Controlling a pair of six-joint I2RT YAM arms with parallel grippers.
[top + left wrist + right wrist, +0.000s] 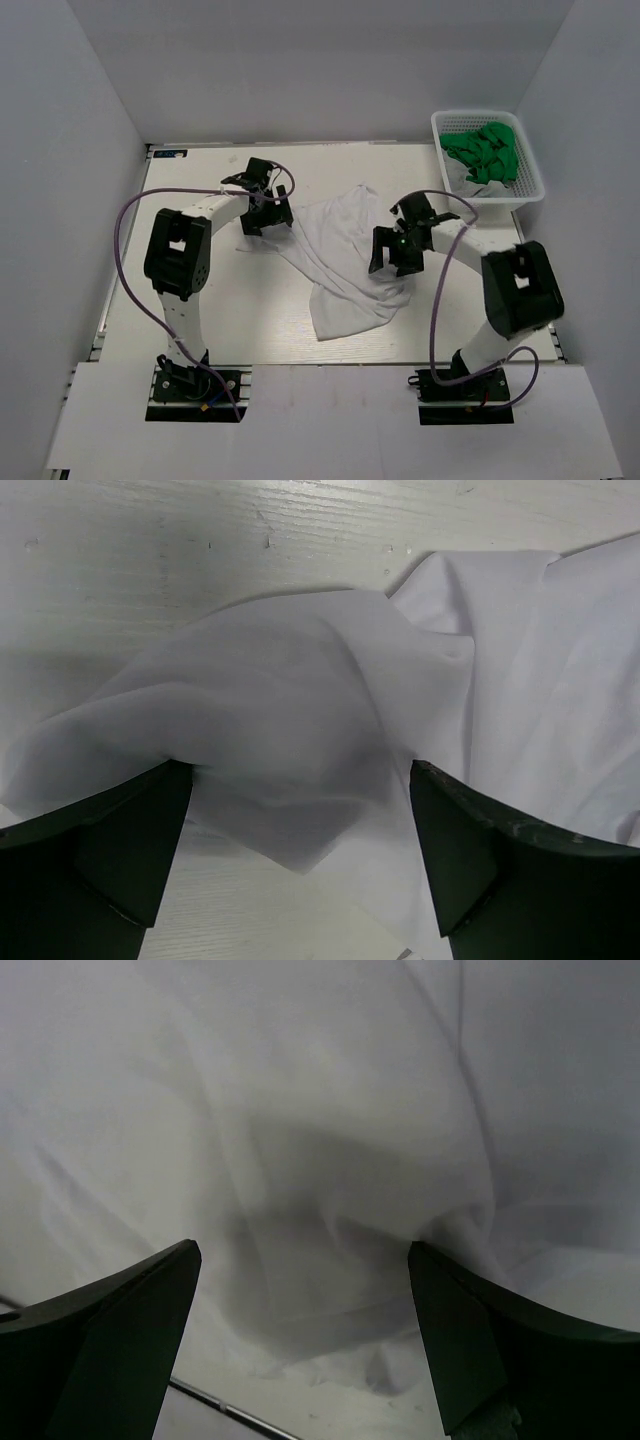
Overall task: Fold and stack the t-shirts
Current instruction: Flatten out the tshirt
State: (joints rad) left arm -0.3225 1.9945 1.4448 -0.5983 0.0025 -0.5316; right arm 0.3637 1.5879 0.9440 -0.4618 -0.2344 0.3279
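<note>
White walls close in a pale wooden desk (200,320), with both arms reaching inward from its near edge. A white t-shirt (345,275) lies crumpled and unfolded near the middle of the desk, spread from just under the left arm's wrist down towards the right arm. A white mesh basket (530,188) sits at the far right corner, well apart from the shirt, with a green garment (485,150) heaped inside it. The left pincer (265,212) sits at the shirt's upper left edge, released; its fingers (110,850) stand wide apart with a raised fold of cloth between them. The right pincer (393,262) hangs over the shirt's right side, likewise released, its fingers (110,1340) spread above wrinkled fabric.
</note>
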